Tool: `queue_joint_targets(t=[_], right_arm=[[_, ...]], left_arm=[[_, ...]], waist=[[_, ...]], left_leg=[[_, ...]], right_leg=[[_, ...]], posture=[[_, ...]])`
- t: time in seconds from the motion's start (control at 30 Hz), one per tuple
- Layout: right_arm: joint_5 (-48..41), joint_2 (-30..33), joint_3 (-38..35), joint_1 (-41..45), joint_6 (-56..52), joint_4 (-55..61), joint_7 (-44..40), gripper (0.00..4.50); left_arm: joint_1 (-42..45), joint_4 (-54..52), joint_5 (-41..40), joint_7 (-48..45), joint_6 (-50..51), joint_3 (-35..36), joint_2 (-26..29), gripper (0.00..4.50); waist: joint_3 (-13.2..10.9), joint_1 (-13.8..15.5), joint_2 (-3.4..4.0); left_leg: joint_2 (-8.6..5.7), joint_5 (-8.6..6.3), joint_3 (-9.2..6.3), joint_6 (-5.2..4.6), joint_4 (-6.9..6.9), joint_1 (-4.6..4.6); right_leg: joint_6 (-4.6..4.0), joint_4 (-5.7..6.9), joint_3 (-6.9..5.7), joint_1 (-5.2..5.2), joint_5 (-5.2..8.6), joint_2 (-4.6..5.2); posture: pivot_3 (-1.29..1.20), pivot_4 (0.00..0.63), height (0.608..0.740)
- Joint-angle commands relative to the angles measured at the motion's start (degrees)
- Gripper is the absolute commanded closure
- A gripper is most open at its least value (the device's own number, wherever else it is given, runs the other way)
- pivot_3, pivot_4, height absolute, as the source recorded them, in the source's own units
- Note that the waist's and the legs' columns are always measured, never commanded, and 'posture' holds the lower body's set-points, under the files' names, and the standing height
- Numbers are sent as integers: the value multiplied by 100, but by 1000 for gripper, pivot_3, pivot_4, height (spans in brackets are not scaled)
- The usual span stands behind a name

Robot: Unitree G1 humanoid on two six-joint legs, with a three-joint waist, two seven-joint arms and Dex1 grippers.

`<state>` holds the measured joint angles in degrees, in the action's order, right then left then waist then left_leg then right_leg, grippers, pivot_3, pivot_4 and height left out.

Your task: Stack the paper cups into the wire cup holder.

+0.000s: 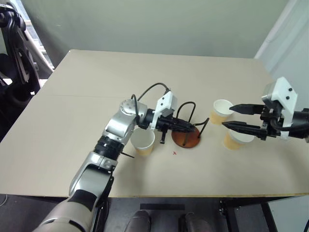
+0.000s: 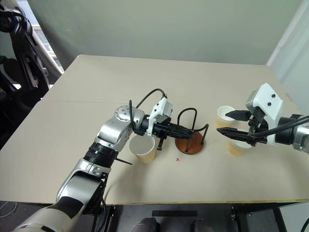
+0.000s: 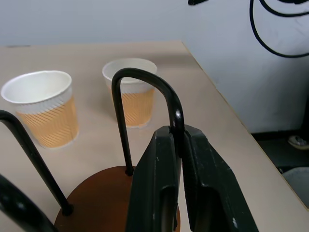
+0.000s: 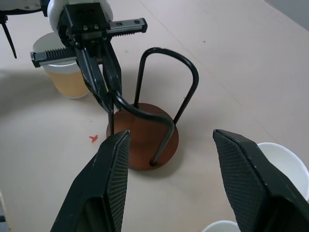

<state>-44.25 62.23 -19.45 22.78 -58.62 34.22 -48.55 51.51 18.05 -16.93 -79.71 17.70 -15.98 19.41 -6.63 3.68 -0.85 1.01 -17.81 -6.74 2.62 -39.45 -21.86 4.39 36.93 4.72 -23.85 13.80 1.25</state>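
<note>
The holder (image 1: 187, 137) stands upright on the table (image 1: 87, 111), its wire loops empty. The left gripper (image 3: 176, 145) is clenched on one loop near its top. One cup (image 1: 143, 141) sits just left of the holder, under the left wrist; two cups (image 1: 221, 111) (image 1: 236, 138) stand to its right, near the right gripper (image 1: 231, 117), which hangs released above them, holding nothing.

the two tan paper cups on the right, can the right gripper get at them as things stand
Probably yes. The right gripper hangs open just above the two tan paper cups, with nothing between them; the left gripper is shut on the black wire cup holder, off to the side.
</note>
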Motion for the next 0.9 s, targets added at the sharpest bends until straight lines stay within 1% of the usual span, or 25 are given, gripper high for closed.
queue_joint_targets(t=[0.03, 0.1, 0.2, 0.47, 0.5, 0.53, 0.9], right_arm=[[-53, 111, -187, 43, 53, 87, 99, 1772], [-49, 120, -162, 48, 70, 73, 105, 1772], [-21, 120, -76, 93, 116, 37, 106, 1772], [37, 140, 11, 107, 217, -25, 100, 1772], [45, 140, 24, 109, 230, -33, 103, 1772], [53, 141, 35, 110, 244, -41, 104, 1772], [101, 126, 165, 154, 383, -119, 89, 1772]], left_arm=[[1, -82, 35, -147, -55, -39, 81, 4472], [-26, -76, 91, -161, -67, -82, 113, 4472], [-93, -27, 182, -203, -92, -150, 154, 3622], [-86, 20, 243, -82, -317, -37, 108, 697], [-84, 23, 234, -60, -345, -17, 94, 270], [-79, 27, 218, -43, -351, 1, 81, 49], [13, -108, 174, 47, -474, 143, 127, 49]], waist=[[0, 0, 0], [0, -1, 0], [0, 1, 0], [0, 0, 0], [0, 0, 0], [0, 0, 0], [0, 0, 0]], left_leg=[[0, 0, 0, -1, -1, 0], [0, 0, 0, -1, -1, 0], [0, -1, 0, -2, -3, 0], [-1, -5, 0, -8, -15, 0], [-1, -5, 0, -9, -16, 0], [-1, -5, 0, -9, -16, 0], [-2, -6, 0, -11, -24, 0]], right_leg=[[0, 0, 0, 0, 0, 0], [0, 1, 1, 0, 0, 0], [1, 1, 1, 1, 0, 0], [6, 2, 1, 6, 1, 0], [6, 2, 1, 6, 1, 0], [6, 2, 1, 7, 1, 0], [9, 2, 2, 10, 0, 0]], posture=[[0, 150, 740], [0, 150, 740], [0, 150, 740], [0, 150, 740], [0, 150, 740], [0, 150, 740], [0, 150, 740]])
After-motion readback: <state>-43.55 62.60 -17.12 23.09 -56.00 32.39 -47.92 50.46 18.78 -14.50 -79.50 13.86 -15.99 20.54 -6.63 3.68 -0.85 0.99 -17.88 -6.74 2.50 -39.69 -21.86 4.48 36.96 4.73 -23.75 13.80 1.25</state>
